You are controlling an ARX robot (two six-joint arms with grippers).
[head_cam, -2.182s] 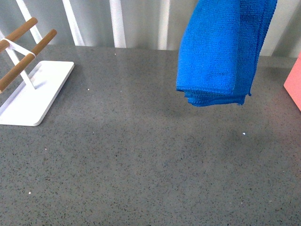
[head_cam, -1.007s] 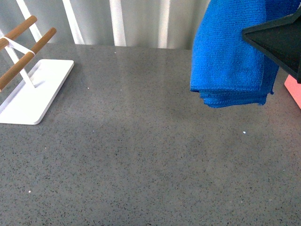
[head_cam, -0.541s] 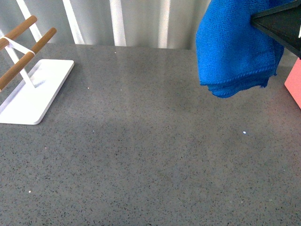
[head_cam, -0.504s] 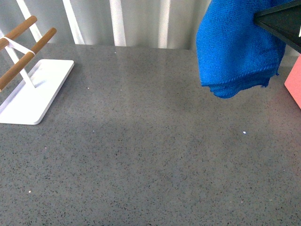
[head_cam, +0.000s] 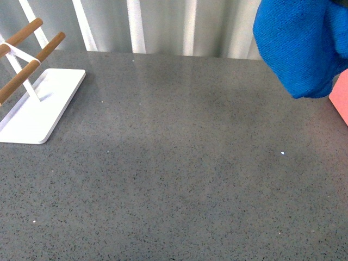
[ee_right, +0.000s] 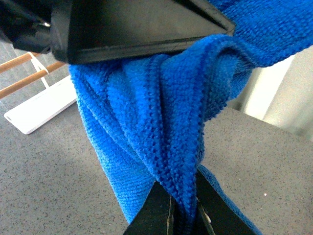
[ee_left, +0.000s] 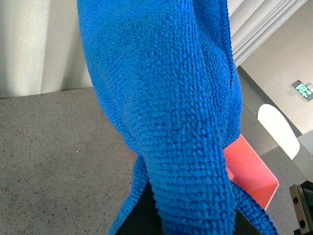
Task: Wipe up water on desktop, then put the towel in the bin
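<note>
Towel [head_cam: 302, 46]: bright blue, ribbed, bunched into thick folds; hangs in the air at the far right of the front view, clear of the surface below.
Right gripper [ee_right: 182, 203]: black fingers drawn together, pinching a fold of the towel between them.
Left gripper [ee_left: 142, 220]: only a dark patch shows under the draped cloth; whether its jaws are apart or together cannot be told.
Black wedge [ee_right: 137, 24]: lies against the upper folds of the towel in the right wrist view; which arm it belongs to cannot be told.
Desktop [head_cam: 174, 179]: dark grey, speckled, evenly matt; no wet patch can be made out.
Bin [ee_left: 247, 169]: coral red, at the right edge of the desktop, near the towel's lower end; whether the towel is directly over it cannot be told.
Rack base [head_cam: 35, 109]: white, flat on the desktop at far left, well apart from the towel.
Rods [head_cam: 32, 65]: wooden, slanting above the rack base.
</note>
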